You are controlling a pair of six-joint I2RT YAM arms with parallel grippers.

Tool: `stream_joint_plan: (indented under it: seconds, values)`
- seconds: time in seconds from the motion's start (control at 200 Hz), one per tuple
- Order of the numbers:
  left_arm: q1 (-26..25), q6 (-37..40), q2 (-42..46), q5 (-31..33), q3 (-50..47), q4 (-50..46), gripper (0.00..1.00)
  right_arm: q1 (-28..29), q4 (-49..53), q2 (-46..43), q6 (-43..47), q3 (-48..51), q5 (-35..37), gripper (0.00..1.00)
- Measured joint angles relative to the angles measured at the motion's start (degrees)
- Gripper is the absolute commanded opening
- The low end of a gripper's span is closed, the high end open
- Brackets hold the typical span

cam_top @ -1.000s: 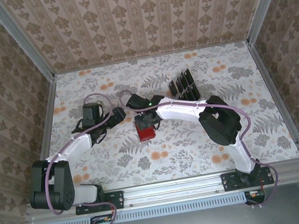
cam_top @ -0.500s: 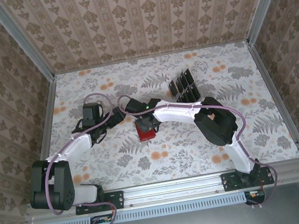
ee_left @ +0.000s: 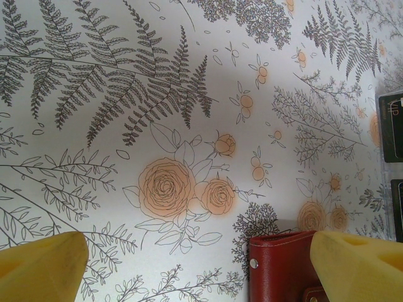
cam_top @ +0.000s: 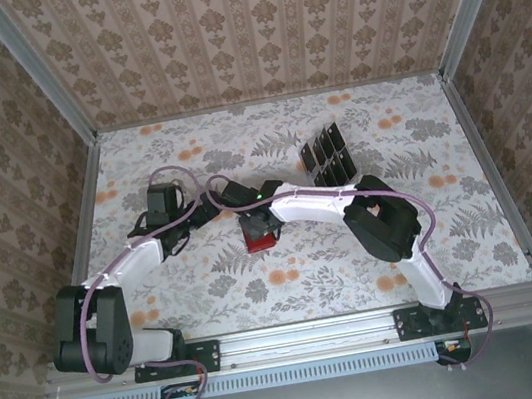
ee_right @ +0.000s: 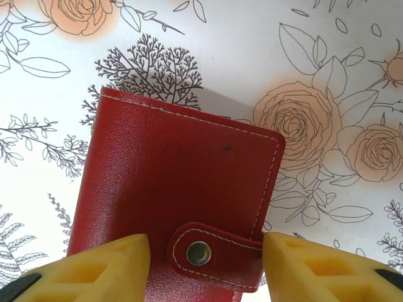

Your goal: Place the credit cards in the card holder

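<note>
Card holder [ee_right: 182,182] lay shut, snap tab [ee_right: 211,251] btwn R fingers [ee_right: 94,270]; gripped or not, can't tell. L fingers [ee_left: 38,264] spread wide, released.

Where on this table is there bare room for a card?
Free: the right side, between the card rack and the right wall; the near strip between the red wallet and the front rail. Crowded: the middle, around wallet and rack.
</note>
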State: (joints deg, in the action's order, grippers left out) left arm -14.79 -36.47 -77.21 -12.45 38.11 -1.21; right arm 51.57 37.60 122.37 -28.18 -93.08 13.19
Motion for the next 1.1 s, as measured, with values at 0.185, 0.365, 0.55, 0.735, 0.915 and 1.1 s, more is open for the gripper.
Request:
stream_joint_plan:
  seconds: [0.185,0.365,0.55,0.735,0.915,1.1]
  values:
    - [0.00,0.00,0.00,0.00,0.00,0.00,1.00,0.09,0.22,0.20,0.70,0.00,0.24,0.38]
    - [0.00,0.00,0.00,-0.02,0.00,0.00,1.00,0.09,0.17,0.70,0.98,0.00,0.81,0.10]
    - [0.00,0.00,0.00,-0.26,0.00,0.00,1.00,0.13,-0.04,0.42,1.92,-0.15,1.66,0.00]
    - [-0.13,-0.04,-0.09,-1.73,0.00,0.20,1.00,-0.33,-1.97,-2.34,2.58,2.51,1.36,0.00]
    - [-0.26,-1.95,-2.12,-4.98,0.00,2.93,1.00,-1.70,-4.66,-6.78,2.54,5.57,0.02,0.00]
    - [-1.33,-5.88,-3.89,-8.68,-1.73,10.38,0.98,-2.32,-7.32,-9.33,2.36,7.34,-0.68,0.00]
